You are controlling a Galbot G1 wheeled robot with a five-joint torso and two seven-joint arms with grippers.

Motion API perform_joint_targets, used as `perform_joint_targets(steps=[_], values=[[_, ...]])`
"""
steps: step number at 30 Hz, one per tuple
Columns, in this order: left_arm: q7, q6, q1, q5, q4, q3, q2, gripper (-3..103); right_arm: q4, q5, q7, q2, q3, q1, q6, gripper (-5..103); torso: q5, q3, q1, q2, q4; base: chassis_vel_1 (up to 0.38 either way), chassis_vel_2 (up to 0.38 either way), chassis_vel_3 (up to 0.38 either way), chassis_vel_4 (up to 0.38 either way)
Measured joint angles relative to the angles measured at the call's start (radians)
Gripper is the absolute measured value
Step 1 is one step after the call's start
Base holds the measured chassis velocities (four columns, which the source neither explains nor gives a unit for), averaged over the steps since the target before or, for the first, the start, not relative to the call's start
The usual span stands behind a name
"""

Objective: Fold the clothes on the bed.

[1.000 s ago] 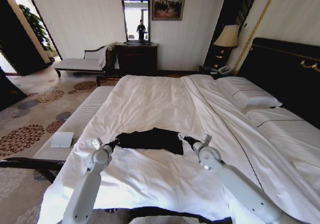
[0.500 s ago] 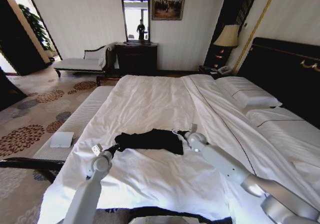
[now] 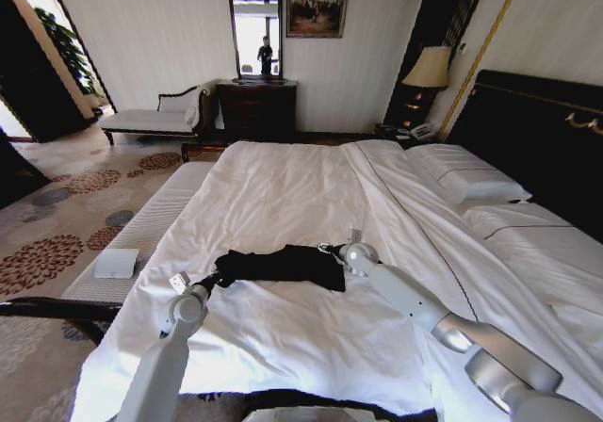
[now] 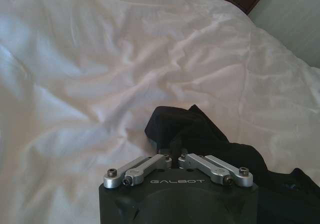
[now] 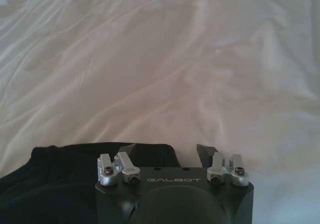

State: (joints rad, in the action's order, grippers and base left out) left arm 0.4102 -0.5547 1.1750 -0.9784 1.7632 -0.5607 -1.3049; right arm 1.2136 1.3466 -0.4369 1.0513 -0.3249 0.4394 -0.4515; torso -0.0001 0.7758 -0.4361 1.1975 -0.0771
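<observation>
The clothes [image 3: 283, 264], a crumpled black T-shirt, lie in a low strip across the near part of the bed [image 3: 283, 177] on its white duvet. My left gripper [image 3: 217, 275] is at the shirt's left end. In the left wrist view this gripper [image 4: 172, 153] is shut on a fold of the black fabric [image 4: 210, 134]. My right gripper [image 3: 332, 249] is at the shirt's right end. The right wrist view shows it [image 5: 168, 151] open, its fingers spread, with the edge of the shirt [image 5: 60, 174] beside one finger and partly between them.
A long white bench [image 3: 141, 229] runs along the bed's left side with a white folded item [image 3: 117, 263] on it. Pillows [image 3: 471, 182] and the dark headboard [image 3: 537, 130] are on the right. A chaise [image 3: 151, 119], a dresser [image 3: 256, 109] and a lamp [image 3: 429, 69] stand far back.
My right arm has stretched out flatter over the duvet, and its gripper has shifted slightly left along the shirt's right end. The left arm has sunk a little. The shirt has hardly moved.
</observation>
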Motion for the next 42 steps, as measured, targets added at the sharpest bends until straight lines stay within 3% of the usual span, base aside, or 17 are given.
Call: perform_joint_targets(steps=[4,6,9,10,18,24,28,29,32,38,40,42], values=[[0.002,-0.001,0.000,0.000,0.000,-0.001,-0.001,0,-0.003,-0.010,0.000,0.000,-0.010,0.000,-0.044,48,0.0000,0.000,0.000,0.000,-0.0001,0.000,0.000,0.000,0.000],[0.002,-0.002,0.000,0.000,0.000,-0.001,0.000,0,-0.002,-0.009,0.006,0.000,-0.009,0.003,-0.053,48,0.0000,0.000,0.000,0.000,-0.0001,0.000,0.000,0.000,0.000],[0.002,-0.002,0.000,0.000,-0.001,-0.004,0.002,0,0.015,-0.009,0.043,-0.010,-0.001,0.014,-0.060,32,0.0000,0.000,0.000,0.000,-0.0001,0.000,0.000,0.000,0.000],[0.002,-0.002,0.000,0.000,-0.001,-0.004,0.002,0,0.015,-0.009,0.043,-0.010,-0.001,0.014,-0.060,32,0.0000,0.000,0.000,0.000,-0.0001,0.000,0.000,0.000,0.000],[0.003,-0.002,-0.007,0.005,-0.013,-0.005,0.011,0,0.049,-0.059,0.192,-0.042,0.024,0.048,0.048,2,0.0001,0.000,0.000,0.000,-0.0001,0.000,0.000,0.000,0.000],[-0.001,0.012,-0.017,0.002,-0.001,-0.008,0.024,0,0.094,-0.082,0.246,-0.067,0.070,0.082,0.113,0,0.0001,0.000,0.000,0.000,0.0000,0.000,0.000,0.000,0.000],[-0.004,0.042,-0.036,-0.032,0.046,-0.020,0.070,0,0.187,-0.119,0.336,-0.110,0.141,0.143,0.256,0,0.0000,0.000,0.000,0.000,0.0001,0.000,0.000,0.000,0.000],[-0.004,0.042,-0.036,-0.032,0.046,-0.020,0.070,0,0.187,-0.119,0.336,-0.110,0.141,0.143,0.256,0,0.0000,0.000,0.000,0.000,0.0001,0.000,0.000,0.000,0.000],[0.012,0.042,-0.073,-0.090,0.134,-0.022,0.122,0,0.282,-0.165,0.416,-0.145,0.224,0.205,0.378,0,0.0001,0.000,0.000,0.000,0.0000,0.000,0.000,0.000,0.000],[0.034,0.042,-0.194,-0.196,0.232,-0.021,0.204,0,0.446,-0.173,0.451,-0.187,0.347,0.257,0.499,0,0.0003,0.000,0.000,0.000,-0.0001,0.000,0.000,0.000,0.000],[0.037,0.042,-0.211,-0.213,0.238,-0.022,0.214,0,0.466,-0.168,0.452,-0.194,0.361,0.258,0.508,0,0.0002,0.000,0.000,0.000,0.0000,0.000,0.000,0.000,0.000],[0.058,0.045,-0.289,-0.289,0.255,-0.027,0.260,0,0.552,-0.122,0.451,-0.222,0.408,0.250,0.534,0,-0.0002,0.000,0.000,0.000,0.0001,0.000,0.000,0.000,0.000]])
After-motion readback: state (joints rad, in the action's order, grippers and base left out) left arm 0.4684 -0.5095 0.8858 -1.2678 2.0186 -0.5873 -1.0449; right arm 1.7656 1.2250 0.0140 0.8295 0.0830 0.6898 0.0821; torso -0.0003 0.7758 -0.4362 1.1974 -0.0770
